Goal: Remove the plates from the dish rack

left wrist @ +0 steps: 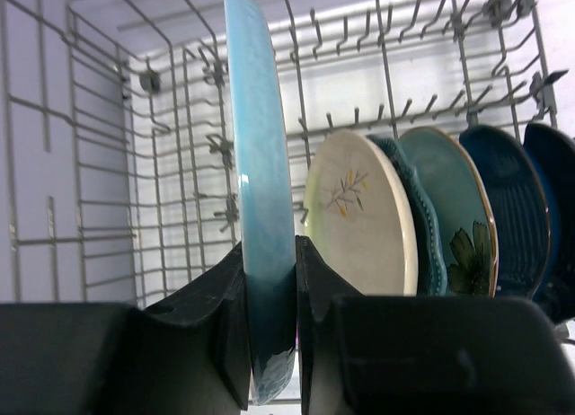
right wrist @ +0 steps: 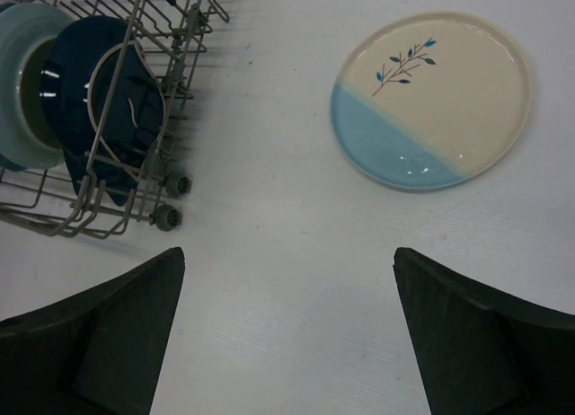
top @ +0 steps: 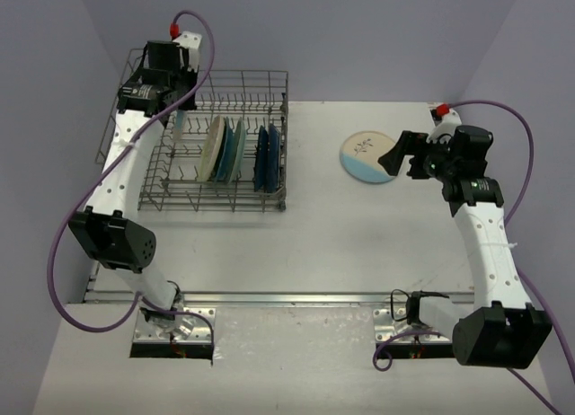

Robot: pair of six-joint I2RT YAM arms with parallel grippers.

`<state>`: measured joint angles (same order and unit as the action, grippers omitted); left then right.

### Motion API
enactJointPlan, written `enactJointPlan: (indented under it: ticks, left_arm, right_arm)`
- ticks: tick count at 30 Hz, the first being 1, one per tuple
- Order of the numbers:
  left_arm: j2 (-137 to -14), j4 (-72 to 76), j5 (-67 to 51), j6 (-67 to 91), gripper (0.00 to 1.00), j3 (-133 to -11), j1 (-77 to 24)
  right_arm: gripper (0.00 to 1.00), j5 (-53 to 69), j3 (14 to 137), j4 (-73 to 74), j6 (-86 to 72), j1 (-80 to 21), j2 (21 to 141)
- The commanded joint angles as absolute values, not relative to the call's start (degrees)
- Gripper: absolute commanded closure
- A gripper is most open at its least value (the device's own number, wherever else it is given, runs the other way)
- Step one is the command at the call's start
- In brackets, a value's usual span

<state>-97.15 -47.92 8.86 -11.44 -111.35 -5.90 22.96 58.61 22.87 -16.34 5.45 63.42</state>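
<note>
The grey wire dish rack (top: 216, 202) sits at the back left of the table. Above its left end a pale blue plate (left wrist: 260, 154) hangs on edge, and my left gripper (left wrist: 269, 280) is shut on its rim, one finger on each face. To its right stand a cream plate (left wrist: 359, 222), a teal scalloped plate (left wrist: 425, 226), a teal flowered one (left wrist: 460, 217) and dark blue plates (left wrist: 508, 208). A cream-and-blue plate with a twig motif (top: 367, 157) lies flat on the table. My right gripper (top: 395, 154) hovers open just right of it, holding nothing.
The rack's tall wire sides (left wrist: 90, 163) and upright tines are below the held plate. The rack's small wheels (right wrist: 166, 217) rest on the white table (right wrist: 287, 217) at the right wrist view's left. Purple cables loop from both arms.
</note>
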Motion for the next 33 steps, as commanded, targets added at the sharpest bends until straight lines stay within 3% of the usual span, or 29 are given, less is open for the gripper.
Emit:
enactJointPlan:
  ticks: [1,13,17,25,33]
  left_arm:
    - [-91.1,-39.6,7.5,-17.0,1.0,-113.4,-7.3]
    - [-67.7,-7.5,27.1,-57.1,1.0,-76.0,-39.3]
    - [-64.8,-4.5,29.5,-65.2,1.0,-70.7,-45.3]
    - [-53.2,18.2,29.9,-97.9,1.0,-44.6,-59.3]
    - [-54.3,21.0,32.7,-101.5,1.0,-41.8,-67.5]
  right_arm:
    - [0.01,26.9,58.9,22.1,-19.0,5.3,64.1]
    - [0.01,44.3,58.4,20.9,-30.1,5.2,67.3]
    - [0.02,49.4,57.0,18.4,-34.6,5.1,68.1]
    - [0.04,59.0,54.7,10.4,-48.6,2.0,73.2]
    - [0.05,58.7,55.4,6.6,-53.1,-8.1,78.5]
